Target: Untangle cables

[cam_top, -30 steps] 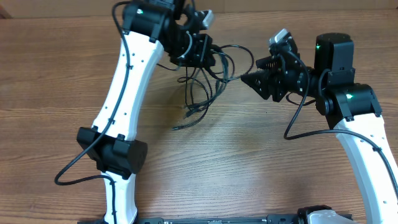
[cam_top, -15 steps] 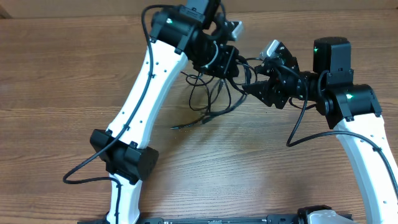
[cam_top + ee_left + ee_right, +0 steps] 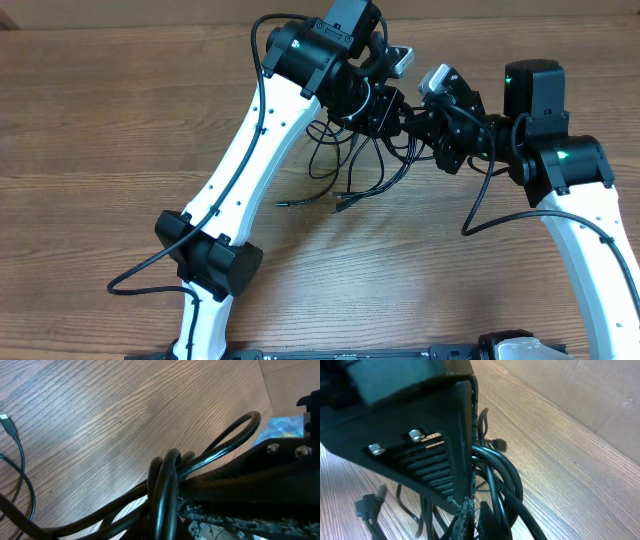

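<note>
Hanging from the left gripper (image 3: 392, 108), the cables (image 3: 355, 165) form a dark knot at its tip, with several thin strands dropping in loops toward the near side of it and spreading over the table (image 3: 100, 150). One plug lies on the wood at the end of one of those strands, well apart from the left gripper on its near side, the others hanging in the air. The left gripper is pressed together on the bundle: its wrist view shows a few loops of cables (image 3: 165, 475) bunched tight against the dark finger, one loop poking out past it, and a loose plug (image 3: 6, 420) far off on the table. The right gripper (image 3: 412, 122) sits just beside the left gripper, on that gripper's right, tips touching the same knot. Its jaws are closed too, pinching the cables (image 3: 500, 475), which curl right at the end of its finger (image 3: 455, 445). More strands and another plug (image 3: 495, 444) show beyond.
</note>
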{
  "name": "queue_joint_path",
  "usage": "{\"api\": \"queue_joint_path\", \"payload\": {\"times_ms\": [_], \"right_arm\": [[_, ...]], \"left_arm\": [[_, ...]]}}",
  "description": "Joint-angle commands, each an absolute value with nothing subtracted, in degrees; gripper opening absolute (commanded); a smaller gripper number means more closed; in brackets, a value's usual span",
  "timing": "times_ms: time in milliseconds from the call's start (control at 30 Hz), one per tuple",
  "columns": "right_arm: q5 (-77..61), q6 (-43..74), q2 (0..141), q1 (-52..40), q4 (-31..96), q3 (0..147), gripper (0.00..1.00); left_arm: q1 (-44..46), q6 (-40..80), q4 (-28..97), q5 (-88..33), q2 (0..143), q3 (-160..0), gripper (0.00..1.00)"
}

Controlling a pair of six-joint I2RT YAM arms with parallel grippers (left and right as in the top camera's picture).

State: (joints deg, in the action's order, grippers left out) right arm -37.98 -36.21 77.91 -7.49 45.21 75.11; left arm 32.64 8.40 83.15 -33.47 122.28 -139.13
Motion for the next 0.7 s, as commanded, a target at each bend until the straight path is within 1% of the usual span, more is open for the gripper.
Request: {"api": "queue_joint_path", "payload": {"times_ms": [0, 300, 333, 367, 400, 433, 467, 533, 567, 600, 633, 667], "right_arm": [[-36.0, -36.5, 77.5, -7.4, 45.6, 76.0, 0.04], [-32.6, -36.5, 77.5, -7.4, 45.8, 76.0, 0.04], [-32.1, -36.5, 77.5, -7.4, 45.7, 76.0, 0.1], [-31.9, -36.5, 77.5, -7.4, 45.7, 76.0, 0.32], [-31.9, -36.5, 77.5, -7.4, 45.6, 76.0, 0.35], [-31.9, -36.5, 77.5, -7.4, 45.5, 76.0, 0.35], [-31.6, -36.5, 77.5, -7.4, 45.3, 76.0, 0.3], [-30.5, -36.5, 77.5, -7.4, 45.1, 76.0, 0.17], [-30.1, -36.5, 77.5, -7.4, 45.1, 76.0, 0.14], [-30.0, -36.5, 77.5, -7.4, 45.1, 76.0, 0.06], [-30.0, -36.5, 77.5, -7.4, 45.1, 76.0, 0.04], [-30.0, -36.5, 77.5, -7.4, 45.1, 76.0, 0.04]], "left_arm": [[33.0, 7.3, 83.1, -36.3, 121.8, -140.0, 0.04], [33.0, 7.2, 84.1, -37.5, 121.8, -140.0, 0.04], [33.0, 7.3, 84.2, -37.6, 121.8, -140.0, 0.04], [33.0, 7.3, 84.2, -37.6, 121.8, -140.0, 0.04], [33.0, 7.3, 84.2, -37.6, 121.8, -140.0, 0.04], [33.0, 7.3, 84.3, -37.6, 121.8, -140.0, 0.04], [33.0, 7.3, 84.4, -37.6, 121.8, -140.0, 0.04], [33.0, 7.3, 84.8, -37.6, 121.8, -140.0, 0.04], [33.0, 7.3, 84.9, -37.6, 121.8, -140.0, 0.04], [33.0, 7.3, 84.9, -38.0, 121.8, -140.0, 0.04], [33.0, 7.3, 84.8, -38.6, 121.8, -140.0, 0.04], [33.0, 7.3, 84.8, -39.0, 121.8, -140.0, 0.05]]}}
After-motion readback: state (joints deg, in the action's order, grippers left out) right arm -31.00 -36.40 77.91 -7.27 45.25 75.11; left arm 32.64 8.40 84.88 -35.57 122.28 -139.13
